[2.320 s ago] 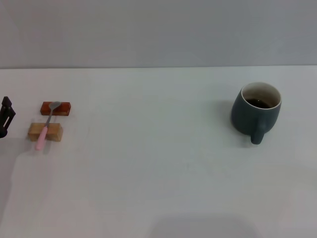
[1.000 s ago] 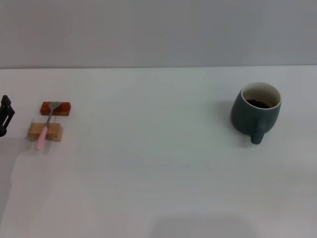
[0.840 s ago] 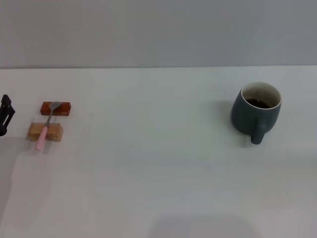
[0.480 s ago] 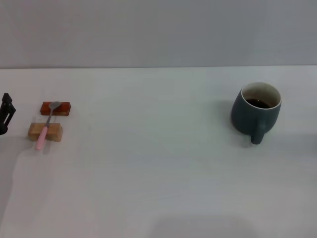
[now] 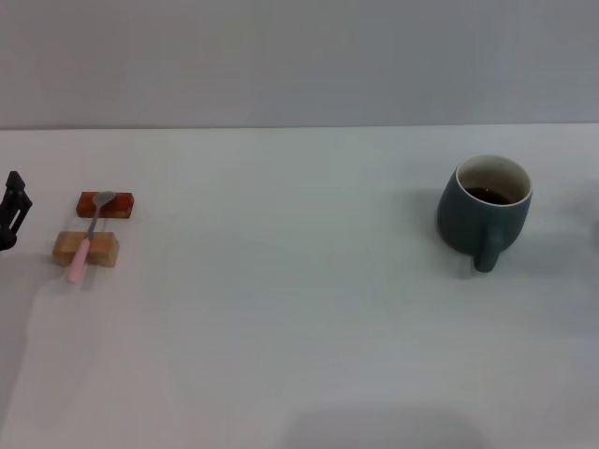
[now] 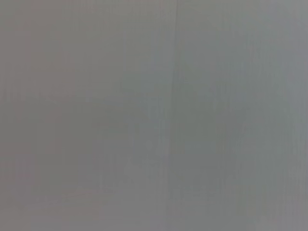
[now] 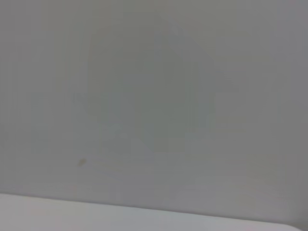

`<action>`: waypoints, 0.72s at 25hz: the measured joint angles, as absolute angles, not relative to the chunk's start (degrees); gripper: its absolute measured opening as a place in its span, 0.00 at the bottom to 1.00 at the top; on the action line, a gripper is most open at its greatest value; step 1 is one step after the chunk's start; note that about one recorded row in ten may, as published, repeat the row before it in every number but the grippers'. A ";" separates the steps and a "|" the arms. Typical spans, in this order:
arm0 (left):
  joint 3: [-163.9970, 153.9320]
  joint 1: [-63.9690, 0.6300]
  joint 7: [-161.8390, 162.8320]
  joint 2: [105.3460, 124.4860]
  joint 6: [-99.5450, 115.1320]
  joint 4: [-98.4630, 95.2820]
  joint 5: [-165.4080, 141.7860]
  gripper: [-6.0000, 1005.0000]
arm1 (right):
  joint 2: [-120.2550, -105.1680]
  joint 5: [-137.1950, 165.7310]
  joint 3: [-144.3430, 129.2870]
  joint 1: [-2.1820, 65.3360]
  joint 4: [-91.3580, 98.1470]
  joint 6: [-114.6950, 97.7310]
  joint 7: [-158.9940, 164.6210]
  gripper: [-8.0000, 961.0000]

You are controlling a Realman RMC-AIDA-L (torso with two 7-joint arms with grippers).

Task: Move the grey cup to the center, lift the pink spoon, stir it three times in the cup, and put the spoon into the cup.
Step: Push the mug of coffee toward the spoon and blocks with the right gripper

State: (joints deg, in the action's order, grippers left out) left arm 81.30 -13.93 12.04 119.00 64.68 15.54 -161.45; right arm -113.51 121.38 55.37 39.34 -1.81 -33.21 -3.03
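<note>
The grey cup point(image 5: 485, 212) stands at the right of the white table, its handle toward me, with dark liquid inside. The pink spoon point(image 5: 86, 238) lies at the far left, its handle across a tan wooden block point(image 5: 85, 248) and its metal bowl on a reddish-brown block point(image 5: 104, 203). My left gripper point(image 5: 11, 217) shows only as a dark tip at the left edge, left of the spoon and apart from it. My right gripper is out of view. Both wrist views show only plain grey surface.
The white table point(image 5: 281, 309) spreads between spoon and cup. A grey wall runs behind the table's far edge.
The left gripper tip has shifted slightly at the left edge. A faint shadow has appeared at the right edge beside the cup. The cup and spoon have not moved.
</note>
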 joint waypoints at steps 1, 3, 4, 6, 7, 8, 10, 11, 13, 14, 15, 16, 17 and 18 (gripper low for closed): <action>81.30 -13.93 12.04 119.00 64.68 15.54 -161.45 0.83 | -113.65 121.38 54.97 39.55 -1.92 -33.04 -3.03 0.01; 81.30 -14.01 12.04 119.04 64.68 15.57 -161.46 0.83 | -113.78 121.37 53.81 40.01 -2.80 -31.97 -3.05 0.01; 81.29 -14.02 12.04 119.05 64.68 15.57 -161.46 0.83 | -113.79 121.38 53.36 40.12 -3.18 -31.50 -3.05 0.01; 81.30 -14.02 12.04 119.06 64.68 15.57 -161.46 0.83 | -113.83 121.37 52.32 40.34 -3.96 -30.51 -3.06 0.01; 81.30 -14.02 12.04 119.07 64.68 15.57 -161.46 0.83 | -114.11 121.37 51.60 40.63 -4.24 -29.96 -3.07 0.01; 81.30 -14.02 12.04 119.08 64.68 15.57 -161.46 0.83 | -114.32 121.39 51.26 40.85 -4.26 -29.85 -3.07 0.01; 81.30 -14.01 12.04 119.08 64.68 15.57 -161.46 0.83 | -114.77 121.71 50.81 41.34 -4.30 -29.63 -3.07 0.01; 81.30 -14.00 12.04 119.08 64.68 15.56 -161.46 0.83 | -114.97 122.00 50.67 41.61 -4.30 -29.45 -3.08 0.01; 81.30 -14.00 12.04 119.08 64.68 15.56 -161.46 0.83 | -115.28 122.52 50.57 42.07 -4.33 -28.96 -3.08 0.01; 81.30 -13.98 12.04 119.09 64.68 15.55 -161.46 0.83 | -115.42 122.78 50.56 42.27 -4.35 -28.72 -3.08 0.01; 81.30 -13.98 12.04 119.09 64.68 15.55 -161.46 0.83 | -115.60 123.01 50.55 42.42 -4.37 -28.56 -3.08 0.01; 81.30 -13.98 12.04 119.08 64.68 15.55 -161.46 0.83 | -115.60 123.01 50.55 42.42 -4.37 -28.56 -3.08 0.01; 81.30 -13.97 12.04 119.08 64.68 15.55 -161.46 0.83 | -115.91 123.35 50.54 42.70 -4.43 -28.47 -3.08 0.01; 81.30 -13.97 12.04 119.08 64.68 15.55 -161.46 0.83 | -115.91 123.35 50.54 42.70 -4.43 -28.47 -3.08 0.01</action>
